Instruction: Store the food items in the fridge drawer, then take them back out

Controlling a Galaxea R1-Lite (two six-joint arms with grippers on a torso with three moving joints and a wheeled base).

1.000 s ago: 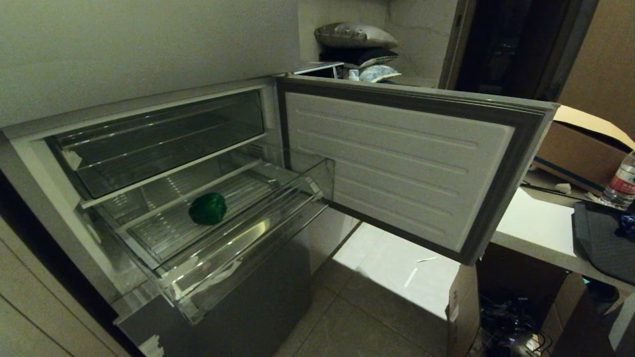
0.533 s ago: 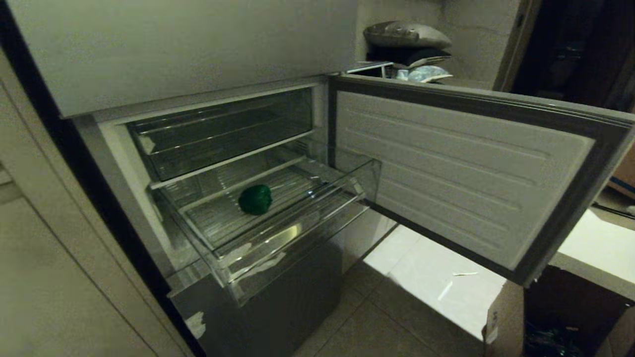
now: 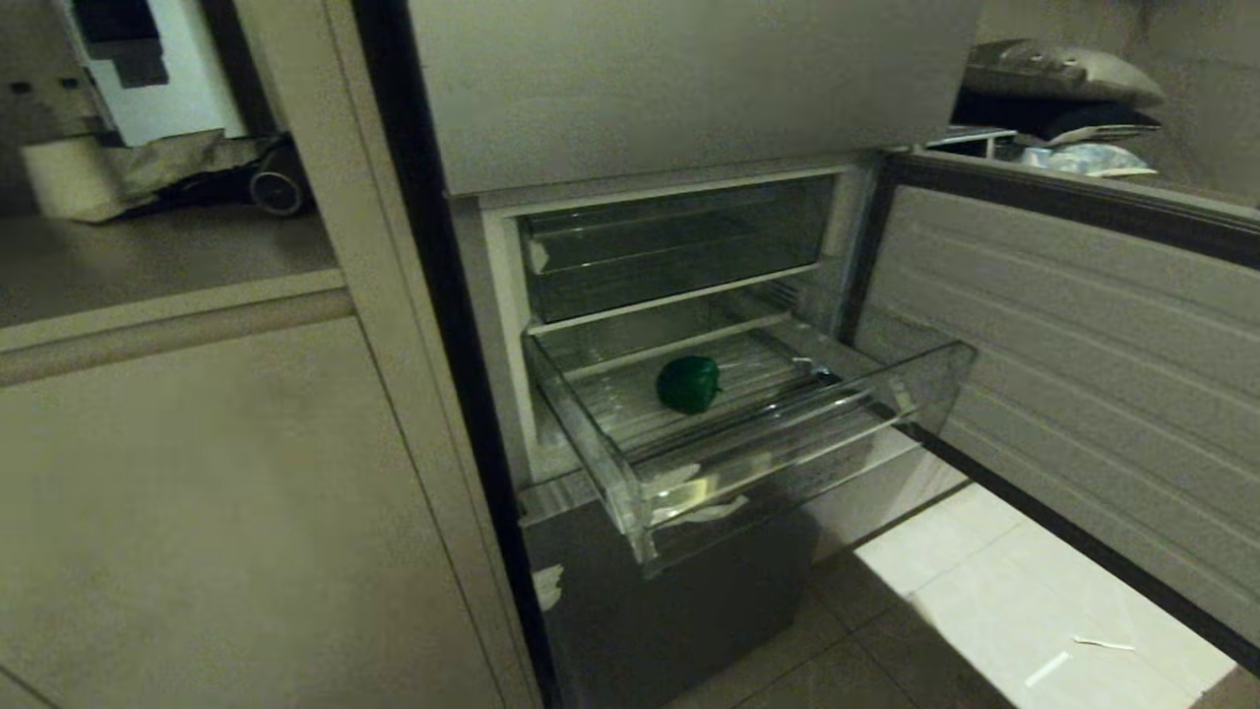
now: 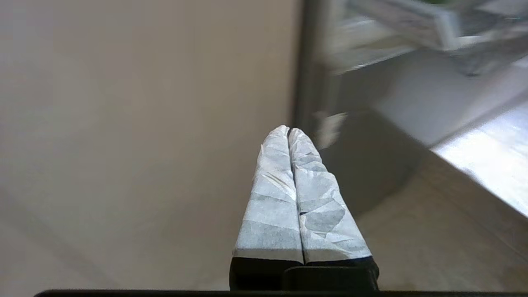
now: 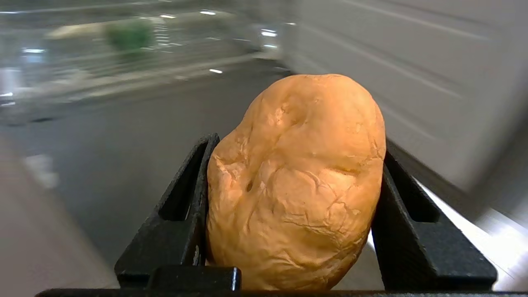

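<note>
One second on, view swung left – fridge drawer [image 3: 787,443] unchanged, green item [image 3: 688,383] inside

1. The fridge drawer [image 3: 778,448] is clear, glossy plastic with a ribbed floor; whitish, matt scraps of tape [image 3: 689,487] stick to its front lip.
2. The bin [image 3: 679,256] above it is also clear plastic, darker-looking, with bright streaks of reflection.
3. The green item [image 3: 688,384] in the drawer has a smooth, slightly shiny skin.
4. The orange-tan food piece [image 5: 295,181] looks matt, wrinkled and creased, with small dents.
5. The right gripper [image 5: 295,198] clamping it has matt black, hard-plastic-looking fingers [image 5: 185,222].
6. The left gripper [image 4: 288,131] has fingers [image 4: 274,198] wrapped in crinkled, whitish, paper-like tape.
7. The fridge door lining [image 3: 1073,345] is matt white and ridged.
8. The lower front panel [image 3: 679,601] looks like dull grey brushed metal.
9. The floor tiles [image 3: 984,601] are smooth with a light sheen.
</note>
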